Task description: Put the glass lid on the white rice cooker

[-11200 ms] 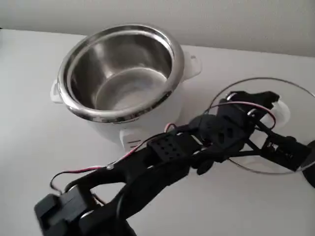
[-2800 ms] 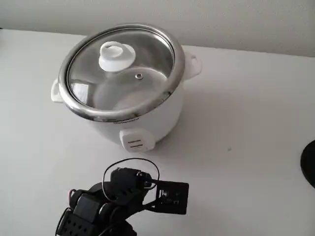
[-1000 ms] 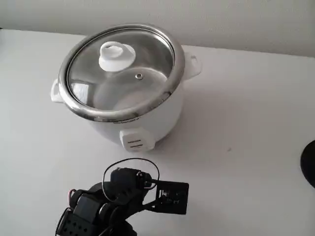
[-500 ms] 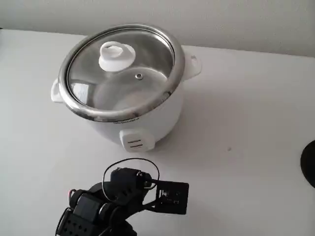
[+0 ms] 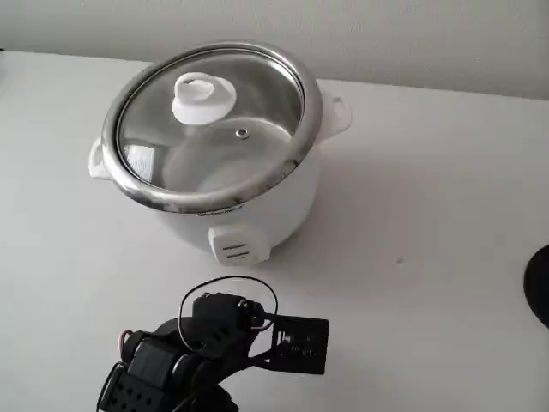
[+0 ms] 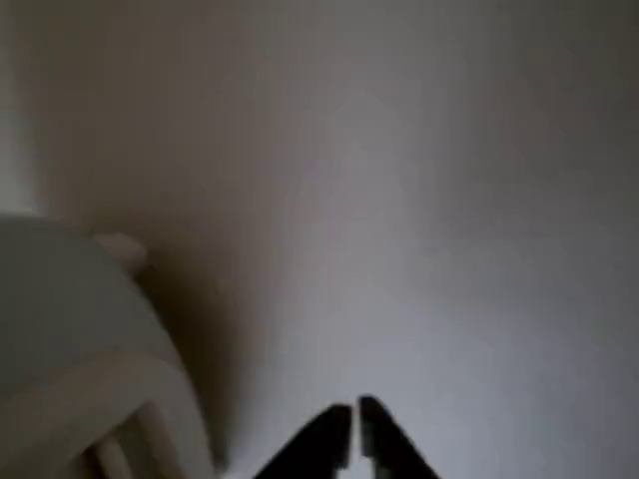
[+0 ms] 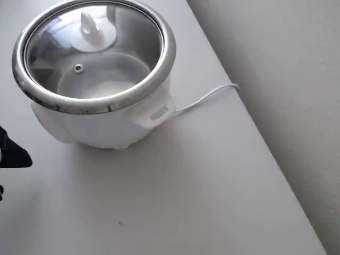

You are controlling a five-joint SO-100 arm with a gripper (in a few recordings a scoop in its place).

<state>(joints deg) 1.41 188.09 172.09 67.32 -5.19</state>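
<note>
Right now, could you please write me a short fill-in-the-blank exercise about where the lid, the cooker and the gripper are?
1. The glass lid rests on the white rice ____.
2. The knob at the lid's centre is coloured ____.
3. In the wrist view the gripper fingertips are nearly together and hold ____.
4. A white ____ trails from the cooker across the table in the overhead view.

Missing words: cooker; white; nothing; cord

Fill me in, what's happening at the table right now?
Nothing is being handled at this moment. The glass lid sits on the white rice cooker, inside its steel rim, knob up. The arm is folded low at the front edge of the table in the fixed view, apart from the cooker. In the wrist view the end effector is shut and holds nothing, with the cooker's side to its left. The job looks done.
</note>
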